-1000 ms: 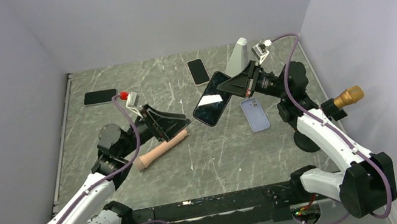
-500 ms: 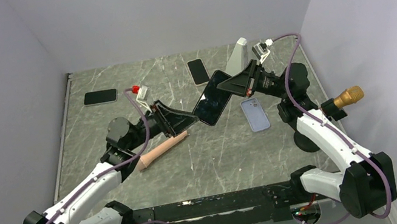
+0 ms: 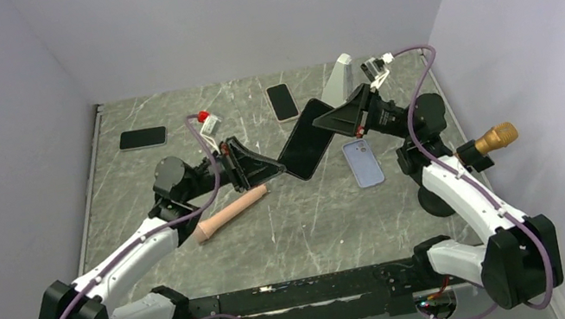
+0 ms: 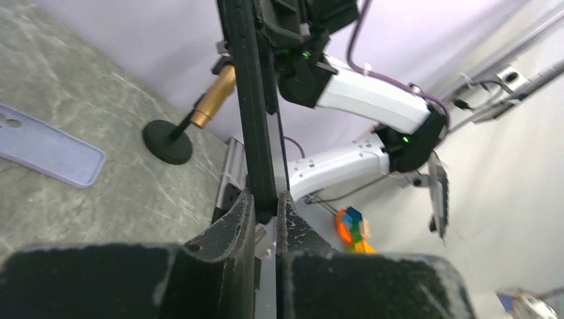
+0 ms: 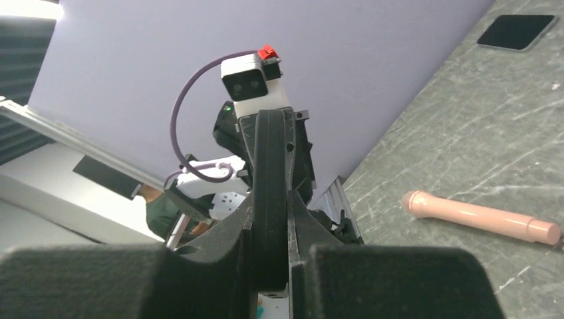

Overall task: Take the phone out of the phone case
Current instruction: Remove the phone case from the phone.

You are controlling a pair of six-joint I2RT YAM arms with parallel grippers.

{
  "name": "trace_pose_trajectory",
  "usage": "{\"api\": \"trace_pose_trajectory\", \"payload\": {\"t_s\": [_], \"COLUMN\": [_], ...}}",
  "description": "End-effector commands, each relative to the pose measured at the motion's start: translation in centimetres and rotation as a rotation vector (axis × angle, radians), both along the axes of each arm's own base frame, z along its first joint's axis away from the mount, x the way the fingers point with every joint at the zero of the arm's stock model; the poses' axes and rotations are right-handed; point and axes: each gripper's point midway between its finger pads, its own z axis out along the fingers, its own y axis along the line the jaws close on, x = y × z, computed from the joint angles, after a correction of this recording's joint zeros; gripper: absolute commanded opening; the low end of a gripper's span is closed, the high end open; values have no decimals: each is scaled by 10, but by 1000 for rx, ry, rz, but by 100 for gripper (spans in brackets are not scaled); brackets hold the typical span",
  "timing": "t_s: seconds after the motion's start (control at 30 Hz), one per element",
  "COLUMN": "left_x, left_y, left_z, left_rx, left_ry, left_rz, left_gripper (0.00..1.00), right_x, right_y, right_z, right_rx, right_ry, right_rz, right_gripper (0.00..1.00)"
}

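A black phone in a dark case (image 3: 306,139) hangs tilted in the air over the middle of the table, held at both ends. My left gripper (image 3: 278,169) is shut on its lower left corner. In the left wrist view the slab's edge (image 4: 255,100) rises from between the closed fingers (image 4: 266,203). My right gripper (image 3: 320,124) is shut on its upper right end, and the right wrist view shows the dark edge (image 5: 269,153) clamped between the pads (image 5: 274,212). I cannot tell the case from the phone in any view.
A lilac case (image 3: 362,163) lies back-up on the table below the right gripper. Two other phones lie flat at the back (image 3: 281,102) and back left (image 3: 143,137). A pink cylinder (image 3: 230,214), a grey wedge (image 3: 339,77) and a gold-headed stand (image 3: 493,140) are nearby.
My left gripper has moved right to the phone's lower corner and shut on it. The right gripper has kept its hold, and the phone's tilt is nearly unchanged.
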Motion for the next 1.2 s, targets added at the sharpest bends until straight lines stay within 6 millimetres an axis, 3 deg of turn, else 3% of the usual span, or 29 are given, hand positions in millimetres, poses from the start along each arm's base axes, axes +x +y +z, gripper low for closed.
{"api": "trace_pose_trajectory", "payload": {"t_s": [0.0, 0.13, 0.23, 0.4, 0.6, 0.7, 0.8, 0.87, 0.97, 1.17], "left_x": [-36, -57, -53, -18, 29, 54, 59, 57, 47, 17], "left_y": [5, 10, 8, -8, -20, -15, -2, 6, 13, 8], "left_z": [41, 52, 51, 25, -15, -51, -56, -53, -46, -22], "left_rx": [-112, -172, -185, -105, 46, 208, 252, 246, 232, 168], "left_ry": [-235, -299, -266, -156, -8, 139, 145, 140, 157, 26], "left_rz": [-237, -414, -453, -356, -148, 30, 154, 202, 211, 232], "left_gripper": [3, 1, 0, 0, 0, 0, 1, 5, 24, 53], "right_x": [-31, -49, -58, -69, -70, -62, -45, -33, -15, 21], "right_y": [5, 4, 1, -4, -7, -6, -3, -1, 2, 1], "right_z": [25, 38, 50, 71, 82, 81, 74, 68, 58, 40], "right_rx": [47, 102, 159, 264, 311, 318, 318, 310, 292, 276], "right_ry": [-51, -56, -55, -52, -59, -57, -41, -19, -10, 30], "right_rz": [178, 290, 337, 390, 402, 371, 293, 248, 171, -10], "right_gripper": [0, 0, 0, 0, 0, 0, 0, 0, 0, 0]}}
